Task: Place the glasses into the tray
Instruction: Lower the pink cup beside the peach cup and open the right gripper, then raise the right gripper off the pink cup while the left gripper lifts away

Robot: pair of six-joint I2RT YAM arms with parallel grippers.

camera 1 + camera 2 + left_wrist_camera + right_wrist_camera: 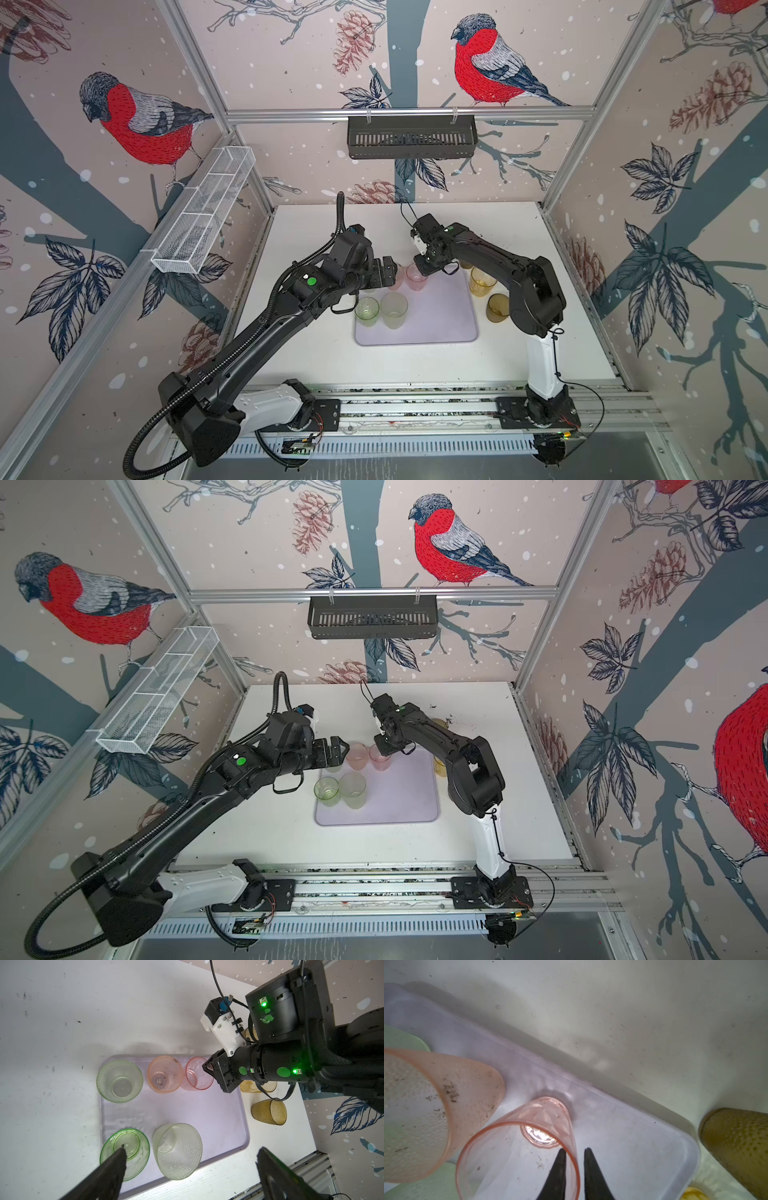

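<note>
Right hand [575, 1150] is barely open, straddling the rim of the clear pink glass [546, 1113] in the tray [633, 1147]. Left hand [192, 1148] is wide open and empty.

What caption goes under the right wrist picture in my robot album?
The right gripper straddles the rim of a clear pink glass standing in the lavender tray.

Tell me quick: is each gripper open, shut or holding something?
Left gripper: open wide, empty.
Right gripper: slightly open, straddling the clear pink glass at its rim, not clamping it.
</note>
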